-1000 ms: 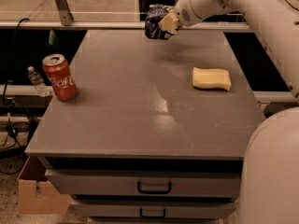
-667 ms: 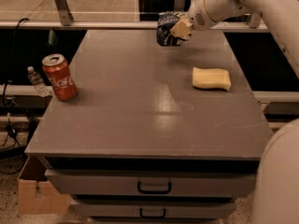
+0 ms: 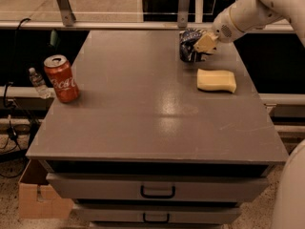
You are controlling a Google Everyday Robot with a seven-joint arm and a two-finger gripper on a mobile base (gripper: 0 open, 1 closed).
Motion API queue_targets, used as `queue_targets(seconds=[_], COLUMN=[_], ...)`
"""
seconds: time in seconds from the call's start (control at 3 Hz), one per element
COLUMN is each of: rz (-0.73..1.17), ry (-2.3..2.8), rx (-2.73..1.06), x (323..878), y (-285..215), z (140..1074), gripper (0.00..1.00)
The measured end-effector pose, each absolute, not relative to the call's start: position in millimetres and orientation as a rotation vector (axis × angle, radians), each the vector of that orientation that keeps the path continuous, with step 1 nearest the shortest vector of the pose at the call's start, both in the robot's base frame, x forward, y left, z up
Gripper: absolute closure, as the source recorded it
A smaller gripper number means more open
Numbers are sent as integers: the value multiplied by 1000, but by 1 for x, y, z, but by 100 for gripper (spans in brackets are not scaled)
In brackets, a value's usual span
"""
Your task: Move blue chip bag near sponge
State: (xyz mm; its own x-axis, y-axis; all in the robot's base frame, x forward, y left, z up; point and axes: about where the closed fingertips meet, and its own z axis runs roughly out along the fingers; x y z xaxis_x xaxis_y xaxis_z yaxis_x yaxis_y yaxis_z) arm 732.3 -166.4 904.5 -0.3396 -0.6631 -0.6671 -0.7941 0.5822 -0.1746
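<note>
Gripper: we locate the cream two-finger gripper (image 3: 204, 44) at the far right of the tabletop, its fingers opening to release the small crinkly dark-blue foil chip bag (image 3: 188, 46).
Bag position: low over the grey rectangular tabletop (image 3: 143, 109), just behind the pale yellow rectangular foam sponge (image 3: 217, 80). We cannot confirm contact with the surface.
Reason for opening: we judge the gripper is letting go of the bag.
Sponge: flat near the right edge, apart from the bag.
Red aluminium soda can (image 3: 61, 78): upright at the left edge, well apart. We expect no interference.
Remaining step: we judge completing the release beside the sponge.
</note>
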Motion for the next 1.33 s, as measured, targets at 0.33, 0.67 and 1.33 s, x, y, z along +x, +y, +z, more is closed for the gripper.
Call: queue_targets(seconds=[0.33,0.67,1.33], rz=[218,202,194], ry=[2145,2173,2182], rx=[-1167,-1180,-1192], x=[723,718,714], y=[-184,-195,-202], z=[895,890,888], gripper=[60,37,0])
